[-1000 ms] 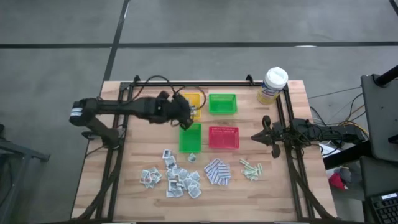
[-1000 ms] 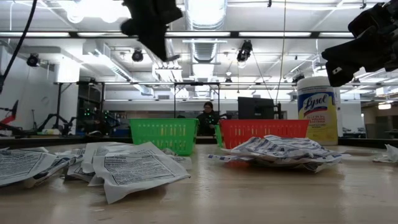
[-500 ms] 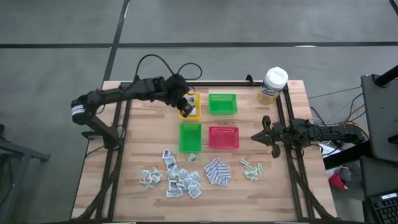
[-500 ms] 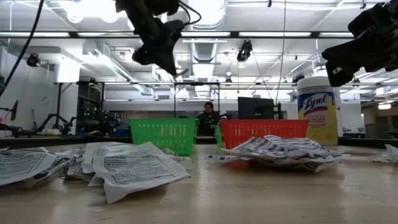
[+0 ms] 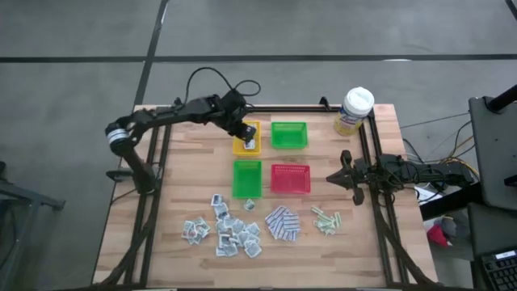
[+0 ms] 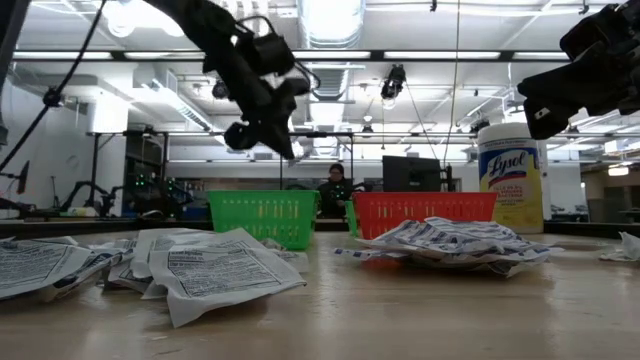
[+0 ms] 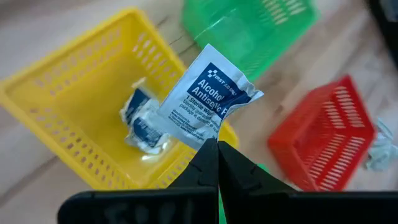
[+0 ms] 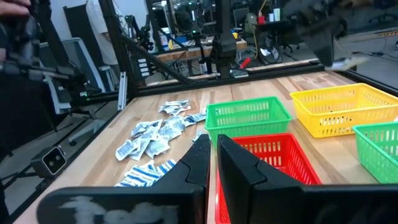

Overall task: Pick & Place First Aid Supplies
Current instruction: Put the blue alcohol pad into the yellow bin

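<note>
- High view: left gripper [image 5: 245,134] has lowered over the yellow tray [image 5: 247,138] at the table's far side, a move that puts its cargo in line for a drop. Right gripper [image 5: 347,178] waits at the right edge, beside the red tray [image 5: 290,179]. Loose first aid supplies [image 5: 224,229] lie heaped along the near edge.
- Low view: left arm hangs lower than a second ago, above and behind the green tray, with the Lysol canister [image 6: 510,177] at right (the yellow tray is hidden from here).
- Left wrist view: fingers [image 7: 205,162] are pressed together, pinching an alcohol antiseptic sachet [image 7: 207,101] by its lower edge directly over the yellow tray, where another crumpled sachet [image 7: 144,120] already lies. Release looks like the next step.
- Right wrist view: right gripper's fingers stand nearly together, holding nothing, and point across the red tray.
</note>
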`<action>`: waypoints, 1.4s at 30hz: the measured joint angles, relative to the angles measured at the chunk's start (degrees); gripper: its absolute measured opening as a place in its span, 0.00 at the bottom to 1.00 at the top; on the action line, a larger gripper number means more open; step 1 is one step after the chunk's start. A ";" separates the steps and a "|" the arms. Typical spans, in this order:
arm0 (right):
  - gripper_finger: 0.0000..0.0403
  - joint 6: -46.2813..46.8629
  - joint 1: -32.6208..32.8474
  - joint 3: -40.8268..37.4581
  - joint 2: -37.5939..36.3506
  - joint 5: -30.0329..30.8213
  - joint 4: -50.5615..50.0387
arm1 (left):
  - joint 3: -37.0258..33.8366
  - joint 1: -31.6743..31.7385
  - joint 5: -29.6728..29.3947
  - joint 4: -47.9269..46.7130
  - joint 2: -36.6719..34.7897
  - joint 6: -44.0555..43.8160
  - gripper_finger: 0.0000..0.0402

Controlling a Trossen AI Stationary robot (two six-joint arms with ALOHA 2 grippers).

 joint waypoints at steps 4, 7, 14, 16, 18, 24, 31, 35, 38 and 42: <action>0.07 0.00 -0.01 0.01 0.00 0.01 0.00 | 0.00 0.67 0.94 0.00 2.95 -2.79 0.00; 0.07 0.00 0.00 0.00 0.00 0.00 0.00 | 0.00 0.61 1.59 0.00 4.82 -4.63 0.00; 0.07 0.00 -0.01 -0.01 0.00 0.01 0.00 | 0.00 0.59 1.88 -0.09 8.77 -7.33 0.00; 0.07 -0.01 0.00 0.00 0.00 0.01 0.00 | 0.00 0.59 1.86 0.01 9.18 -7.68 0.00; 0.07 0.00 -0.01 0.01 0.00 -0.01 0.00 | 0.00 0.59 1.86 0.51 9.72 -7.74 0.00; 0.07 -0.01 -0.01 0.01 0.00 0.01 0.00 | 0.00 0.59 1.56 0.88 9.95 -7.79 0.00; 0.07 0.00 0.00 0.01 0.00 0.01 0.00 | 0.00 0.58 -0.31 0.86 9.95 -7.77 0.00; 0.07 0.00 0.00 0.01 0.00 0.01 0.00 | 0.00 0.44 -0.87 0.87 9.95 -7.62 0.00; 0.07 0.00 0.01 0.01 0.00 0.01 0.00 | -0.02 0.44 -1.09 0.87 9.94 -6.95 0.00; 0.07 -0.01 0.00 0.01 0.00 0.01 0.00 | -0.02 0.42 -1.11 0.83 9.93 -6.07 0.01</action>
